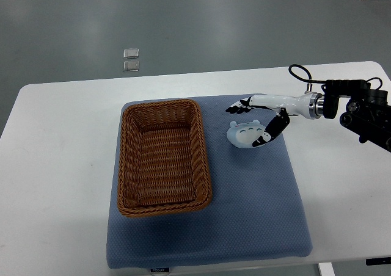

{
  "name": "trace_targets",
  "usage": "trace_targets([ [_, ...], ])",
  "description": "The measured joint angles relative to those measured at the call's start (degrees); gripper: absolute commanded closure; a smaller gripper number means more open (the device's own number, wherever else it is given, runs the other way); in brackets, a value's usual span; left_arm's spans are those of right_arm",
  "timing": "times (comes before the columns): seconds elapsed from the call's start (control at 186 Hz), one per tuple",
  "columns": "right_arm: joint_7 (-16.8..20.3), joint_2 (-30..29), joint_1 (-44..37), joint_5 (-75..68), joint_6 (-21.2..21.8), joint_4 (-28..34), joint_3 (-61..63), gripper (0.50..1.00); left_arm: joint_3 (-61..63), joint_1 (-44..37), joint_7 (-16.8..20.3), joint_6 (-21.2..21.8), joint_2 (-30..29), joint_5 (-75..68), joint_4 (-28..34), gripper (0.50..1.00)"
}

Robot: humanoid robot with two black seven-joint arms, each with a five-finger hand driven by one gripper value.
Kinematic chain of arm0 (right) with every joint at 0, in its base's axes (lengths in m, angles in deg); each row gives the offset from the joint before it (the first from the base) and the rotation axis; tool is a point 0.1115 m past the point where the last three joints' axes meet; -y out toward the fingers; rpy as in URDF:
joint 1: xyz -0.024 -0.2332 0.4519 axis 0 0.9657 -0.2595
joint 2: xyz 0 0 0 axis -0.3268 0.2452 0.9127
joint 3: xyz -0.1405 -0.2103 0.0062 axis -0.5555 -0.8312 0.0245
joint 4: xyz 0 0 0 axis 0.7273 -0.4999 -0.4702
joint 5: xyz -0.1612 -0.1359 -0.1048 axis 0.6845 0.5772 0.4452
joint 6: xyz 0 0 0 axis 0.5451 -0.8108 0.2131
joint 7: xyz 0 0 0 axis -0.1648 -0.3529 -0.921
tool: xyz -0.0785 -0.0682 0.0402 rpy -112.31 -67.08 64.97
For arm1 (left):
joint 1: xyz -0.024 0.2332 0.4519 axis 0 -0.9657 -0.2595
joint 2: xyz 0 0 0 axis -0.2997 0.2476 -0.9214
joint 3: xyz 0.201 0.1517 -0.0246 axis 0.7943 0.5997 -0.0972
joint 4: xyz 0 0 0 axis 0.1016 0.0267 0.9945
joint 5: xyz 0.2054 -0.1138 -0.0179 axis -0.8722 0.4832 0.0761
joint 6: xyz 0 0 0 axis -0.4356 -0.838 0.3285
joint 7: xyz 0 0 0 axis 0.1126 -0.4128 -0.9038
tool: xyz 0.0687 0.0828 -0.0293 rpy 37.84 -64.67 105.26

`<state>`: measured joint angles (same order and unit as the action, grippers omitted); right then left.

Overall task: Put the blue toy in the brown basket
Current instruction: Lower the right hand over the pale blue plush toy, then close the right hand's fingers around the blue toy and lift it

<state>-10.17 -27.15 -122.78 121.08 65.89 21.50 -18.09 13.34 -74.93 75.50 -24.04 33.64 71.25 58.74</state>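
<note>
Toy first: the blue toy [245,134], a pale rounded figure with a face on top, lies flat on the blue mat [256,215], just to the right of the brown basket [125,166] and not touching it. The right hand [255,120] reaches in from the right edge and sits over the toy with its fingers spread: the upper fingers [239,108] stretch past the toy's far side, while the thumb [269,132] angles down against its right edge. Nothing is gripped yet; the hand is wide, bracketing the toy rather than holding it. Whether the thumb actually touches the toy cannot be told from this steep view.

The step in hand looks like the grasp. To do it well, the hand should probably settle lower so fingers and thumb close on opposite sides of the toy, which is low and smooth and could slide on the mat if pinched off-centre. A clear lift is needed before moving left, since the basket's woven wall stands taller than the toy.

The basket sits upright on the mat's left half, and its woven floor is bare. The mat rests on a white table [55,166]. The left arm is out of sight.
</note>
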Motion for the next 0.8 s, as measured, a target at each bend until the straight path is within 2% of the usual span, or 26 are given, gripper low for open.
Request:
trace_targets([
  [0.694, -1.16, -0.63, 4.26, 1.79, -9.63, -1.31, -0.24, 0.595, 0.0, -0.01, 0.0, 0.0, 0.0, 0.0, 0.0, 0.5],
  [0.747, -1.13, -0.65, 4.43, 1.8, -10.32, -1.52, -0.25, 0.605, 0.0, 0.0, 0.0, 0.0, 0.0, 0.0, 0.0, 0.5],
  [0.801, -1.12, -0.66, 4.53, 1.8, -10.85, -1.66, -0.27, 0.646, 0.0, 0.0, 0.0, 0.0, 0.0, 0.0, 0.0, 0.5],
])
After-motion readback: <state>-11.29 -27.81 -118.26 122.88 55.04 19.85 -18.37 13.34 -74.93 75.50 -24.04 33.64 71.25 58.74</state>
